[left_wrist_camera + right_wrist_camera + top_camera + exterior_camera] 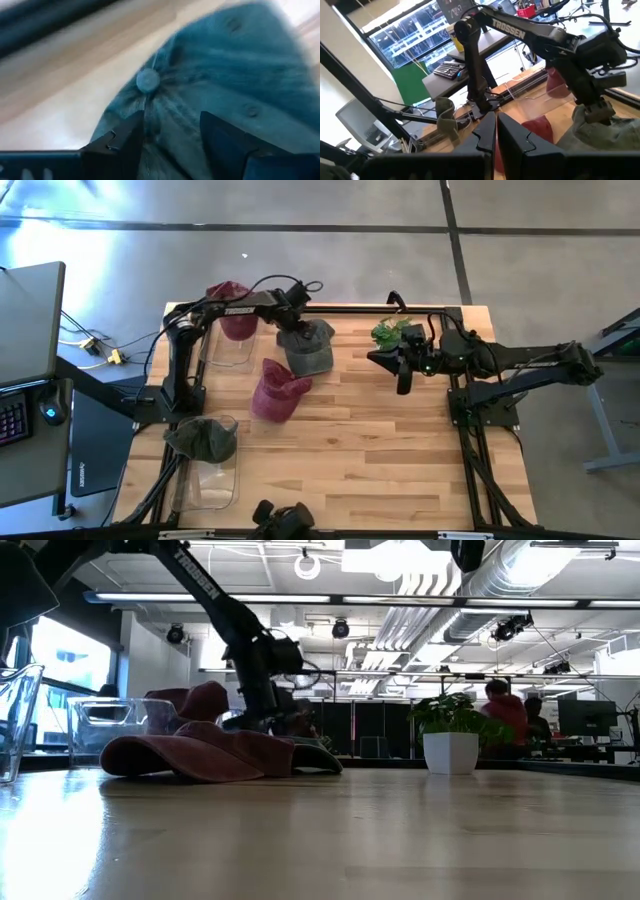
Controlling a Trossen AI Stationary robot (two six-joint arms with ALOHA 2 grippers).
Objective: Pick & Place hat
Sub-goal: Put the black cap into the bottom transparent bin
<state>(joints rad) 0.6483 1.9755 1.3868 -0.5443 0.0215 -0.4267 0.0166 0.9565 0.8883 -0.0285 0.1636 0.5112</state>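
High view first: the left tool (297, 330) is down on the grey-green hat (308, 348), which lies on the wooden counter (380, 450) toward the far edge, left of centre. A maroon hat (278, 392) lies just beside it on the near-left side, brim touching or close to it. Another maroon hat (231, 308) sits on a clear bin (232, 345) at the far-left corner, and a dark olive hat (203, 440) sits on a second clear bin (210, 476) at the near left. The right tool (402, 375) hangs over the far right of the counter, just beside a small potted plant (392, 332), well apart from the hats.

Low view: the maroon hat (195, 753) fills the left foreground, the grey-green one (312, 754) peeking out behind it under the left arm. The plant in its white pot (451, 735) stands to the right, with people at desks in the room beyond.

Left wrist view: we're right on the crown. The fingers (122, 145) straddle a fold of hat fabric (235, 85) just below its top button (148, 80), clamping onto the cloth.

Right wrist view: the right tool's fingers (486, 134) are clenched together, nothing between them. Beyond them the left arm (535, 32) is reaching down onto the grey-green hat (607, 131).
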